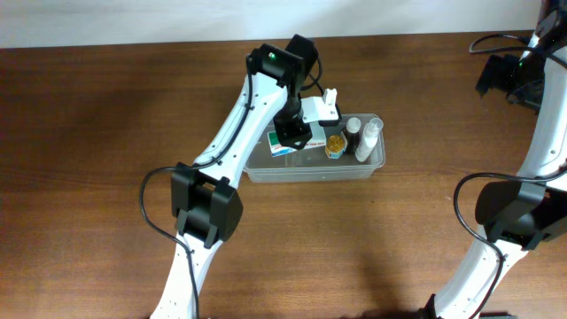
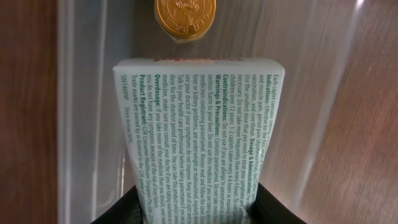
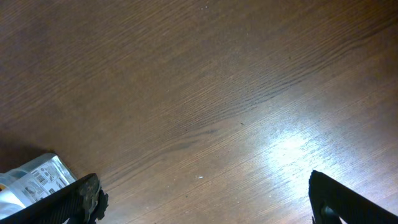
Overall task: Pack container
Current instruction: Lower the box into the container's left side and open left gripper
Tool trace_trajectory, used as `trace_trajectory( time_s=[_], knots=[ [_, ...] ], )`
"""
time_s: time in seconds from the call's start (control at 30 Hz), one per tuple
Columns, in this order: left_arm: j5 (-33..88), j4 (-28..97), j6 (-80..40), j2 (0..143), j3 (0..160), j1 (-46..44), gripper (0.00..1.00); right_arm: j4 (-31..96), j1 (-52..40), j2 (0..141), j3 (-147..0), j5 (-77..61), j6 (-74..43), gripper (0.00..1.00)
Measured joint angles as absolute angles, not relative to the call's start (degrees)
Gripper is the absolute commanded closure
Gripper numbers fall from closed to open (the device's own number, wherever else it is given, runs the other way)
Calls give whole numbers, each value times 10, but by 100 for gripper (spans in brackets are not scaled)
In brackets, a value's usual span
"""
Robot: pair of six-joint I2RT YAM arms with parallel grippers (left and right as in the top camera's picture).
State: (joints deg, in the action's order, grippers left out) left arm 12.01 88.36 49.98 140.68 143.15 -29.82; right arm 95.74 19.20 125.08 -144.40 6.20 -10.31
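The clear plastic container (image 1: 266, 170) sits mid-table. Inside it stand a small jar with a gold lid (image 1: 335, 145), a dark bottle (image 1: 353, 135) with a white cap and a white bottle (image 1: 368, 140). My left gripper (image 1: 291, 135) is shut on a white medicine box with green print (image 1: 282, 147), holding it over the container's left end. In the left wrist view the box (image 2: 200, 130) fills the middle between the two black fingers (image 2: 199, 208), with the gold lid (image 2: 185, 17) beyond it. My right gripper (image 3: 205, 199) is open and empty above bare wood, at the far right (image 1: 503, 75).
A white camera mount sits on my left wrist. The clear container's labelled end shows at the lower left of the right wrist view. Cables run along my right arm.
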Motion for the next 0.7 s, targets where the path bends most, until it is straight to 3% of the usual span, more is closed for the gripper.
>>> trace_trajectory(
  time_s=[0.2, 0.3, 0.7],
  knots=[
    [120, 885, 500, 1428, 1432, -298, 57, 957, 192, 1251, -1444, 62, -103, 2],
    [120, 885, 504, 1432, 1432, -298, 24, 957, 192, 1251, -1444, 62, -103, 1],
    [120, 884, 502, 1432, 1432, -298, 23, 957, 192, 1251, -1444, 62, -103, 2]
  ],
)
